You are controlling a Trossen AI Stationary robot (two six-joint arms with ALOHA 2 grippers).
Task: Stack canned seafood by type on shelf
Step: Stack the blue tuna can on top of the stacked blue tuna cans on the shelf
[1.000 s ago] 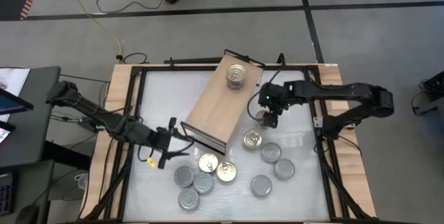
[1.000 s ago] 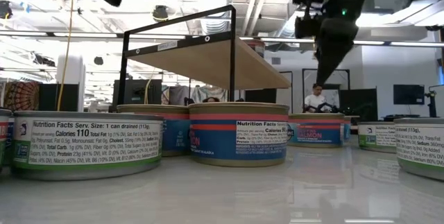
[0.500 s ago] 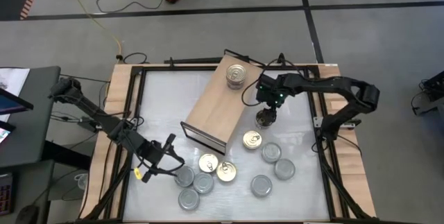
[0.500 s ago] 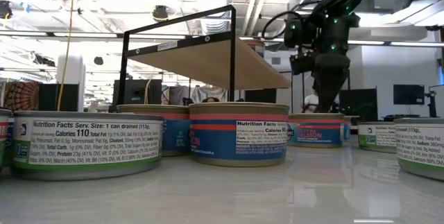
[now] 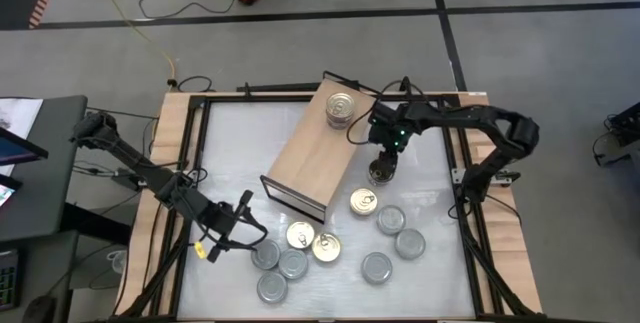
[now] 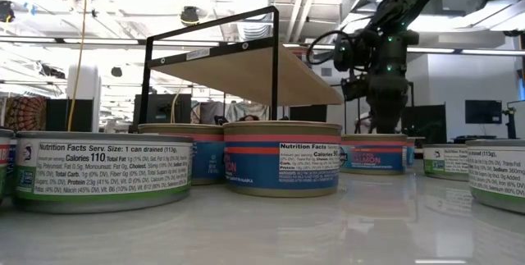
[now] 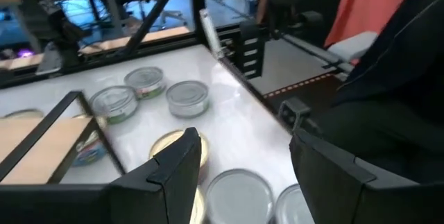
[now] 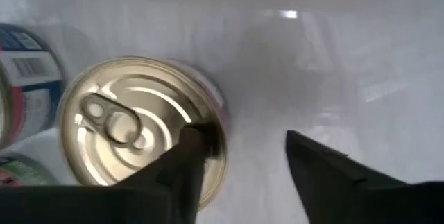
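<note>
My right claw is down at the counter beside the shelf, one finger touching the rim of a gold-lidded tin, the other clear of it, so nothing is gripped. My left claw hovers half open beside the clustered tins. Stacked tins sit on the shelf.
</note>
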